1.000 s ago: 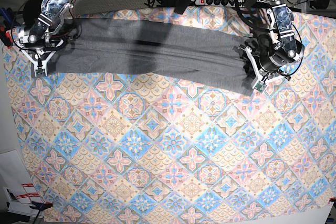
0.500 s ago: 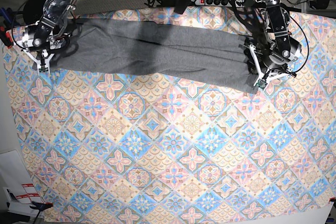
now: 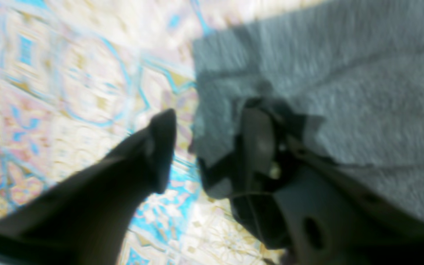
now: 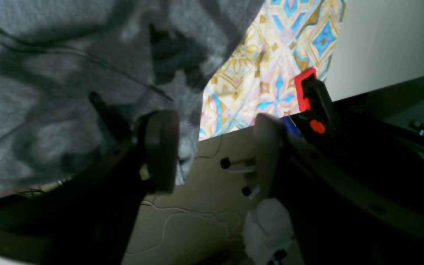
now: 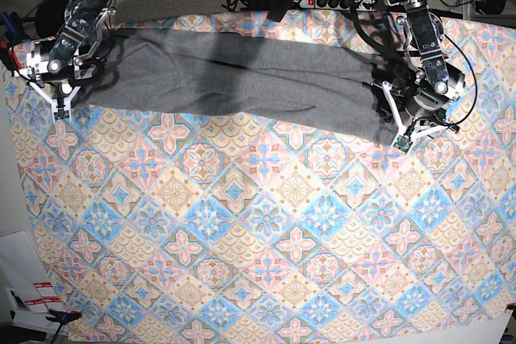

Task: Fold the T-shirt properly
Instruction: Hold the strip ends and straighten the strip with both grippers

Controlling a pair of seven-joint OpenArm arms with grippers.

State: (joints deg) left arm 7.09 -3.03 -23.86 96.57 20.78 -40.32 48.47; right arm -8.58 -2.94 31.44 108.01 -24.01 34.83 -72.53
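Both tools have just released: the left tool [image 3: 204, 147] and right tool [image 4: 215, 151] now stand parted with nothing between the jaws, where a moment ago each was shut at its end. The T-shirt [image 5: 234, 78] lies as a long folded band spanning the gap between the tools; this fold is judged complete. Beneath is the patterned tablecloth [image 5: 266, 239] on the tabletop; a power strip [image 5: 330, 2] sits behind

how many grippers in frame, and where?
2. Left gripper at the T-shirt's end on base-view right; right gripper at its other end, base-view left. None seem hidden.
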